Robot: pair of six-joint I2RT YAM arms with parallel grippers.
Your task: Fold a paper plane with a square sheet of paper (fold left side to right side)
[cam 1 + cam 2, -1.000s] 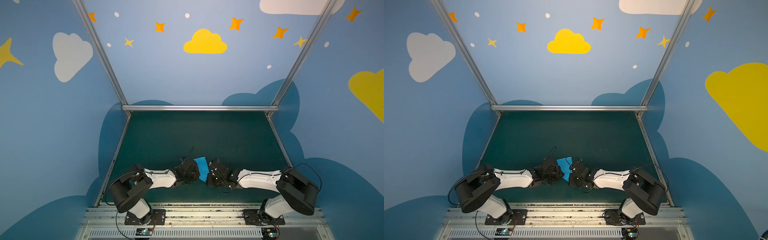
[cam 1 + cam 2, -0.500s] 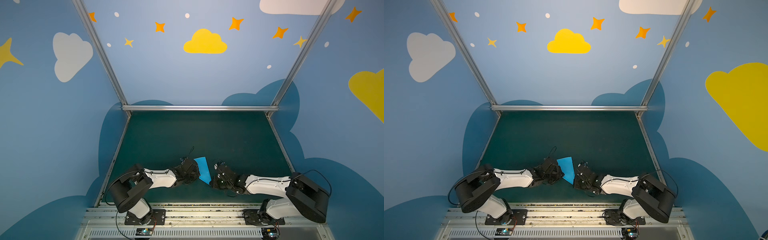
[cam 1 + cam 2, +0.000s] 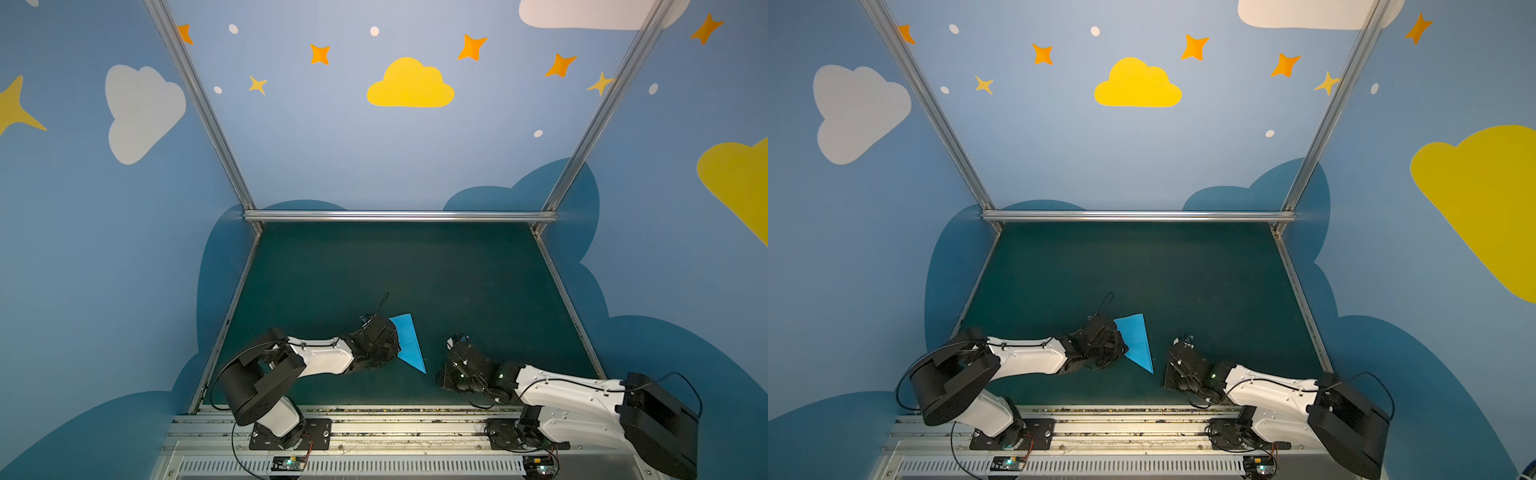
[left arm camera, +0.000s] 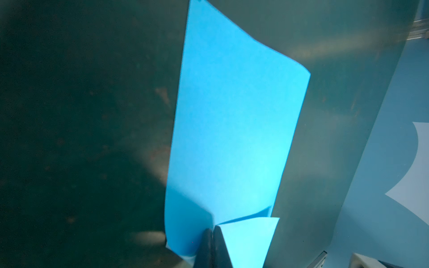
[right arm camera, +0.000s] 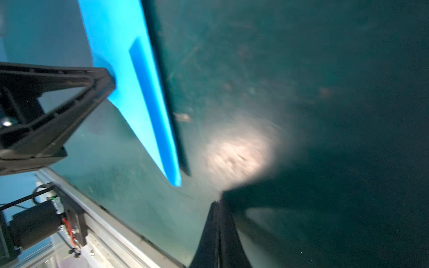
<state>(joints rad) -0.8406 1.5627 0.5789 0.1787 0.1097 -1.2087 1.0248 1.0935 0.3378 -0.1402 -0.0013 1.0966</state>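
The square sheet of paper [image 3: 408, 340] [image 3: 1138, 341] is sky-blue and folded into a four-sided shape with a pointed nose and more than one fold. It lies on the green mat near the front in both top views, nose toward the front rail. My left gripper [image 3: 395, 345] [image 3: 1122, 347] [image 4: 212, 228] is shut. Its tips pinch the paper's left edge, and I see paper on both sides of them. Beside the fingers a small flap [image 4: 250, 239] stands up. My right gripper [image 3: 444, 372] [image 3: 1169, 374] [image 5: 219, 201] is shut and empty, low over the mat, a short way right of the paper's nose [image 5: 175, 181].
The dark green mat [image 3: 415, 270] is fenced by aluminium rails at the back [image 3: 399, 215] and along both sides, with painted blue walls behind. A metal base rail [image 3: 374, 417] carrying both arm bases runs along the front edge, close behind the grippers.
My right gripper has drawn back from the paper toward the front right, uncovering the paper's right side and nose. The left gripper has stayed on the paper's left edge.
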